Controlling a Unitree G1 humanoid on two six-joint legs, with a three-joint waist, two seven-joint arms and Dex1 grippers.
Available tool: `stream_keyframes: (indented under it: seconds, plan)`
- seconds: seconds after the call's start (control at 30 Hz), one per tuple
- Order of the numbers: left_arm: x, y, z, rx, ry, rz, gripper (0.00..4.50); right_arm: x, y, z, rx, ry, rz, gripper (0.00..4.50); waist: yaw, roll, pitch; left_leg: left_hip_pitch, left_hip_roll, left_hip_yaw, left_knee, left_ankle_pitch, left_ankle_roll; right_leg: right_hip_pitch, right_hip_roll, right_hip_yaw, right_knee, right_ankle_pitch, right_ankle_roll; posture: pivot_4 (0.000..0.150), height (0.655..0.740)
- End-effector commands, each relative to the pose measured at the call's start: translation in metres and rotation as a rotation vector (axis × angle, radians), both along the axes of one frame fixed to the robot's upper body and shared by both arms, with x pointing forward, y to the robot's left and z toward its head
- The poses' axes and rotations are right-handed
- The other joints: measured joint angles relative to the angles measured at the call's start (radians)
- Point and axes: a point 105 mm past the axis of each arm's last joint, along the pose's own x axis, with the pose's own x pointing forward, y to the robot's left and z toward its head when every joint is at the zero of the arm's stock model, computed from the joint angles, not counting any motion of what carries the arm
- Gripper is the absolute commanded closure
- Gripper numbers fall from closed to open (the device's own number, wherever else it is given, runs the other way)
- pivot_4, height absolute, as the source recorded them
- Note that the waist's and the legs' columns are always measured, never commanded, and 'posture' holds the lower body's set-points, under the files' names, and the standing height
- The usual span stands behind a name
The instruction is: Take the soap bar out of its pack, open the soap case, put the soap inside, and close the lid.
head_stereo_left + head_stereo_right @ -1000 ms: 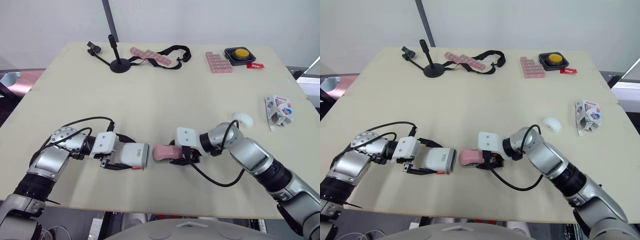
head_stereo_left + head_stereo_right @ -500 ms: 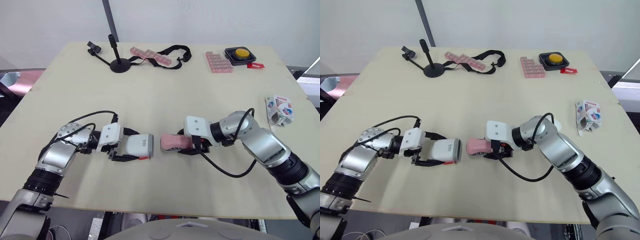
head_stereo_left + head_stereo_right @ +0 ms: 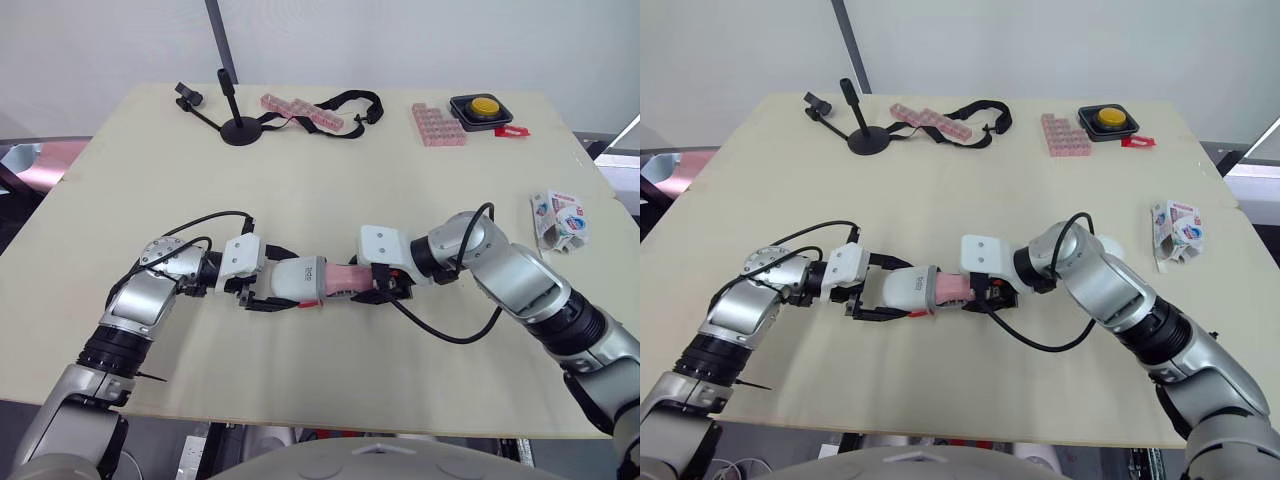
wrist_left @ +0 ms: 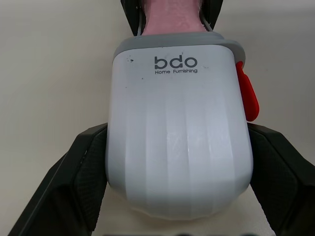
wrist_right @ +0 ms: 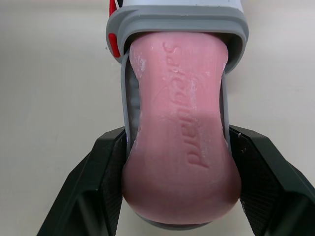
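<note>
Soap bar (image 5: pixel 179 132), pink and gripped by the right jaws, sits with only its front tip inside the white soap case (image 4: pixel 177 132) gripped by the left jaws. Right wrist view reads "Safeguard" embossed; left wrist view, "bdo Home Furnishing".

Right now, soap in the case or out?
Partly in. The soap has its front end inside the case mouth; the rest sticks out, held by the right end effector.

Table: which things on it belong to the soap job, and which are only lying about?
Job: pink soap bar, white plastic soap case with grey rim, torn white paper soap pack, left claw, right claw.
Lying about: black stand, pink plastic pill boxes, black fabric strap, yellow button on black base.
</note>
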Motion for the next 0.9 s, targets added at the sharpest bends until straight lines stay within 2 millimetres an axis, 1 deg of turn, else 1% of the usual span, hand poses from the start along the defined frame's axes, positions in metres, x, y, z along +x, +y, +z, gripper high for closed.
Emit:
stream_keyframes:
  seconds: [0.03, 0.3, 0.47, 0.5, 0.6, 0.9]
  plan:
    - [0.003, -0.002, 0.006, -0.008, -0.034, 0.000, 1.03, -0.001, 0.008, 0.009, 0.006, -0.041, 0.035, 1.95, -0.001, 0.000, 0.000, 0.000, 0.000, 0.000, 0.000, 0.000, 0.000, 0.000, 0.000, 0.000, 0.000, 0.000, 0.000, 0.150, 0.7400]
    - [0.001, -0.010, 0.003, -0.014, -0.037, -0.012, 1.03, 0.000, 0.011, 0.008, -0.014, -0.054, 0.042, 1.95, 0.001, 0.000, 0.000, 0.000, 0.000, 0.000, 0.000, 0.000, 0.000, 0.000, 0.000, 0.000, 0.000, 0.000, 0.000, 0.150, 0.7400]
    - [-0.001, -0.016, -0.001, -0.017, -0.040, -0.016, 1.03, -0.003, 0.014, 0.009, 0.008, -0.027, 0.030, 1.95, 0.000, 0.000, 0.000, 0.000, 0.000, 0.000, 0.000, 0.000, 0.000, 0.000, 0.000, 0.000, 0.000, 0.000, 0.000, 0.150, 0.7400]
    - [-0.001, -0.016, -0.001, -0.017, -0.040, -0.015, 1.03, -0.004, 0.014, 0.009, 0.014, -0.024, 0.028, 0.94, 0.000, 0.000, 0.000, 0.000, 0.000, 0.000, 0.000, 0.000, 0.000, 0.000, 0.000, 0.000, 0.000, 0.000, 0.000, 0.150, 0.7400]
    - [0.001, -0.016, -0.001, -0.019, -0.045, -0.011, 1.03, -0.005, 0.013, 0.011, 0.023, -0.020, 0.025, 0.02, 0.000, 0.000, 0.000, 0.000, 0.000, 0.000, 0.000, 0.000, 0.000, 0.000, 0.000, 0.000, 0.000, 0.000, 0.000, 0.150, 0.7400]
    - [0.006, -0.017, 0.001, -0.019, -0.056, -0.005, 1.03, -0.001, 0.005, 0.017, 0.031, -0.041, -0.005, 0.02, 0.001, 0.000, 0.000, 0.000, 0.000, 0.000, 0.000, 0.000, 0.000, 0.000, 0.000, 0.000, 0.000, 0.000, 0.000, 0.150, 0.7400]
